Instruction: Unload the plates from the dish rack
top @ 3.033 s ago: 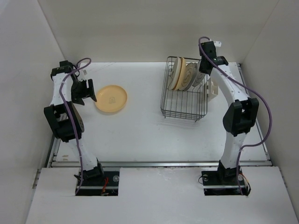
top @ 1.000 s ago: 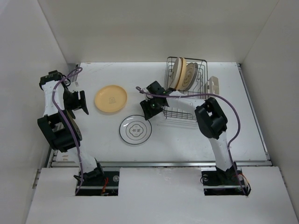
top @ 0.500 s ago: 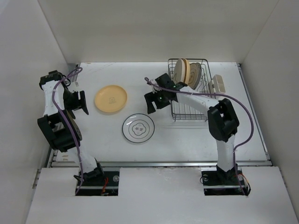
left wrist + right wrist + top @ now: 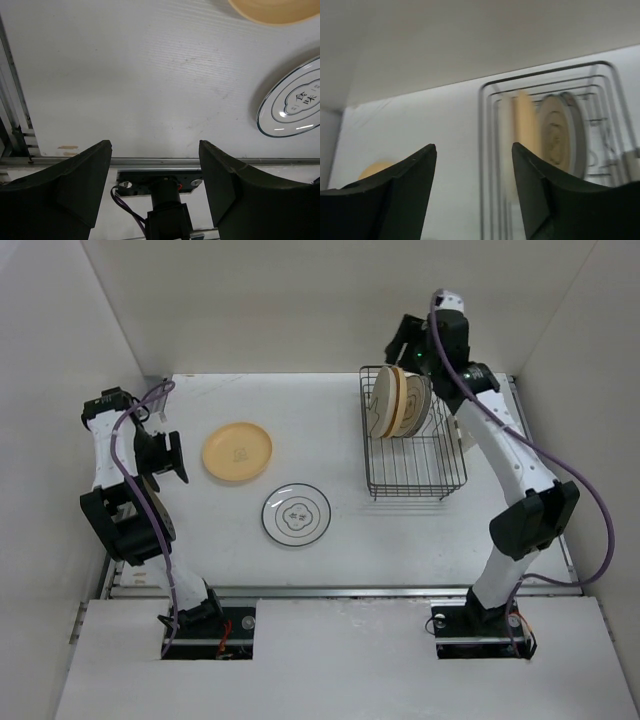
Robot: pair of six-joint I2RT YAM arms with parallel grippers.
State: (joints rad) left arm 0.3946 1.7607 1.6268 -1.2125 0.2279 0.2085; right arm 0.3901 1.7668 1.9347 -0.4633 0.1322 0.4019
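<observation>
R gripper hangs high over far end of rack, pincer open, empty. L gripper open, idle. In rack, plates stand upright. Advise: descend straight onto outermost rim, pinch top edge, lift vertically before swinging out.

The dish rack, upper right in the overhead view, is thin dark metal wire with a dull sheen. The white ringed plate, at the right edge of the left wrist view, is glazed and glossy, catching bright highlights. The yellow-orange plate looks smooth and less shiny. The table is matt white and faintly scuffed. The left gripper has fingers of matt black plastic.
</observation>
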